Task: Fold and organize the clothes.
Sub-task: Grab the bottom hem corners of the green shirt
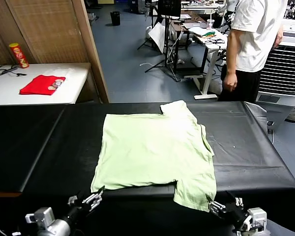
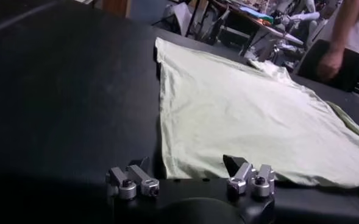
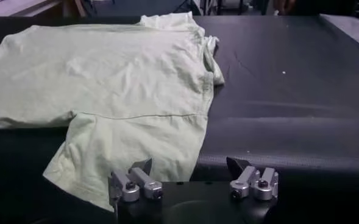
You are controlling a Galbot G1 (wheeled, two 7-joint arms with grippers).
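Note:
The clothes, one pale mint-green T-shirt (image 1: 155, 147), lie spread flat on the black table (image 1: 250, 147). One sleeve (image 1: 196, 189) hangs over the near edge and the other points to the far side. My left gripper (image 1: 91, 199) is open, just before the shirt's near left corner. In the left wrist view that gripper (image 2: 186, 163) has the shirt's hem (image 2: 185, 164) just ahead of its empty fingers. My right gripper (image 1: 217, 206) is open beside the hanging sleeve. In the right wrist view the gripper (image 3: 189, 164) holds nothing, and the sleeve (image 3: 130, 146) lies before its left finger.
A white side table (image 1: 73, 73) at the far left carries a small red cloth (image 1: 42, 84) and a red can (image 1: 18, 55). A person in a white T-shirt (image 1: 253, 44) stands beyond the far right corner, next to a white unit (image 1: 285, 69).

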